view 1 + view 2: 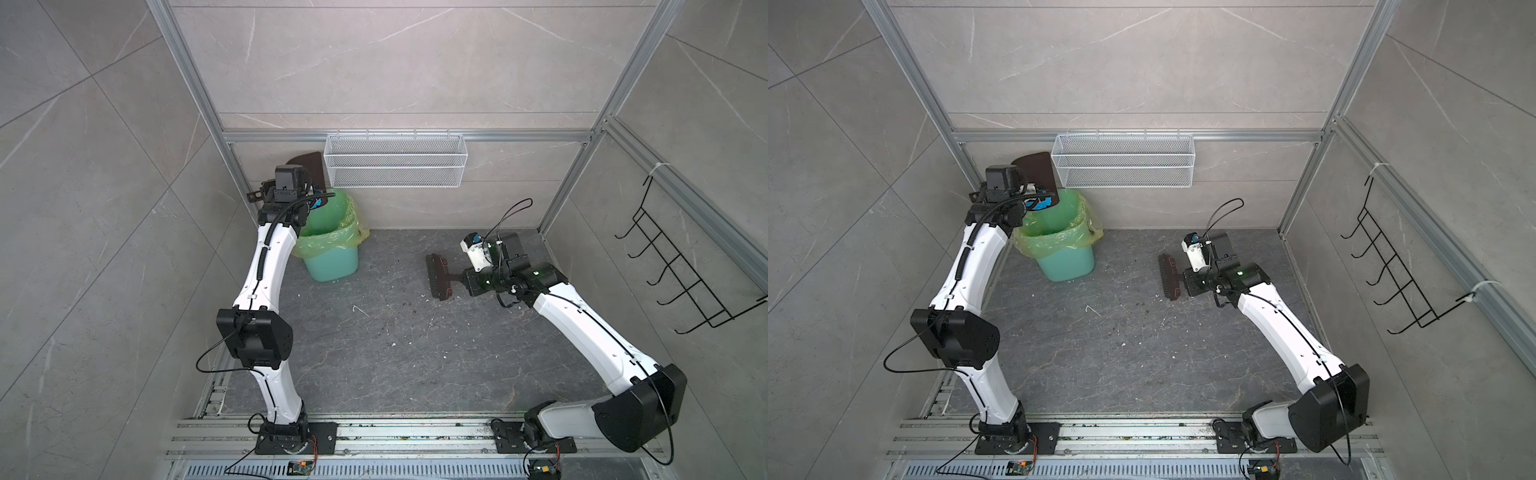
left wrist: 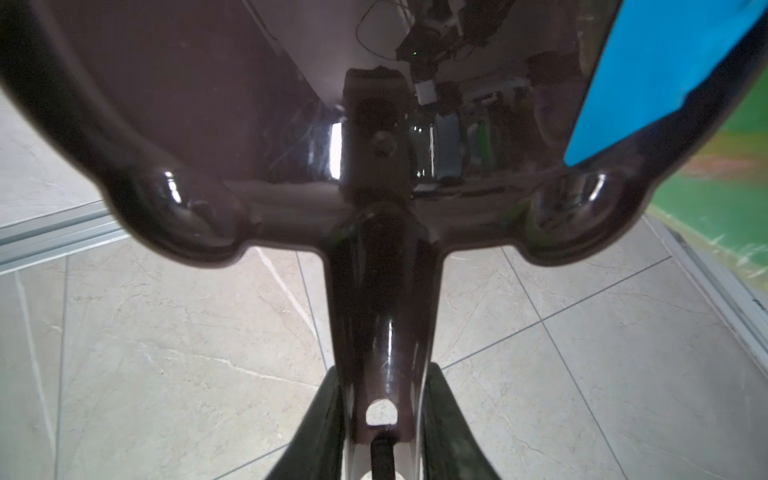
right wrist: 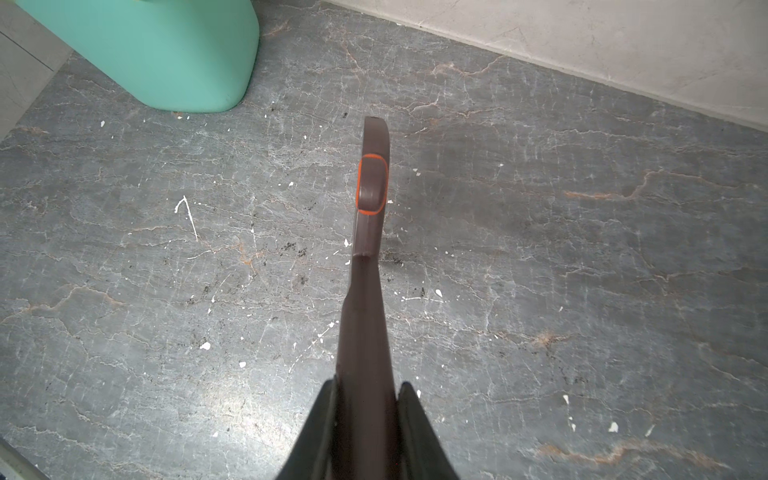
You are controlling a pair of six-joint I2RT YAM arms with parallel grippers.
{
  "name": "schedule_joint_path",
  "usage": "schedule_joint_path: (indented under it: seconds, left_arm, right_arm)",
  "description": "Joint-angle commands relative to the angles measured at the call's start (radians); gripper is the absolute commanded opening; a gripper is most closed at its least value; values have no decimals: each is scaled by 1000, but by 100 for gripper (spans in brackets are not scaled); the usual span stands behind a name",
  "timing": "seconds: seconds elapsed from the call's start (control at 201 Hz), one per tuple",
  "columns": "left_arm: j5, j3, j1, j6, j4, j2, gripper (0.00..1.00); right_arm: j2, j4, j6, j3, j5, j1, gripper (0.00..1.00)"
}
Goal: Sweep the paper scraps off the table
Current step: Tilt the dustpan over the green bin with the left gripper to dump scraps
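Note:
My left gripper [image 2: 384, 386] is shut on the handle of a glossy dark brown dustpan [image 2: 208, 104]. It holds the pan [image 1: 307, 166] raised and upright above the green bin [image 1: 332, 266] at the back left, in both top views. A bright blue patch [image 2: 665, 75] lies on the pan's face by the bin; I cannot tell whether it is a paper scrap. No other paper scraps are in view on the table [image 1: 374, 353]. My right gripper [image 3: 365, 390] is shut on the handle of a brown brush [image 3: 370, 187], whose head [image 1: 440, 276] is low over the table's right side.
Tiny white crumbs [image 1: 357, 309] and dark specks dot the table. A white wire basket [image 1: 395, 162] hangs on the back wall beside the dustpan. A black hook rack [image 1: 681, 266] hangs on the right wall. Aluminium rails [image 1: 395, 436] run along the front edge.

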Motion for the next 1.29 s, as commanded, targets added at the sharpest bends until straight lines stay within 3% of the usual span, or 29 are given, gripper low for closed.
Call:
schedule_joint_path:
  seconds: [0.0, 0.304, 0.498, 0.817, 1.111, 1.29]
  left_arm:
    - [-36, -26, 3, 45, 161, -82, 0]
    - [-31, -77, 1, 160, 353, -108, 0]
    - [15, -127, -2, 215, 296, -135, 0]
    - [112, -242, -2, 147, 59, -216, 0]
    - [99, -260, 0, 171, 125, -226, 0]
    - [85, -204, 0, 70, 62, -217, 0]
  right_arm:
    - [-17, 35, -18, 7, -21, -1, 0]
    - [-26, 40, -20, -2, -21, -2, 0]
    - [-29, 62, -9, -7, -33, -2, 0]
    - [-50, 52, -31, -21, -12, -1, 0]
    - [-63, 62, -37, -37, -9, -2, 0]
    - [-72, 62, -35, -37, -6, -1, 0]
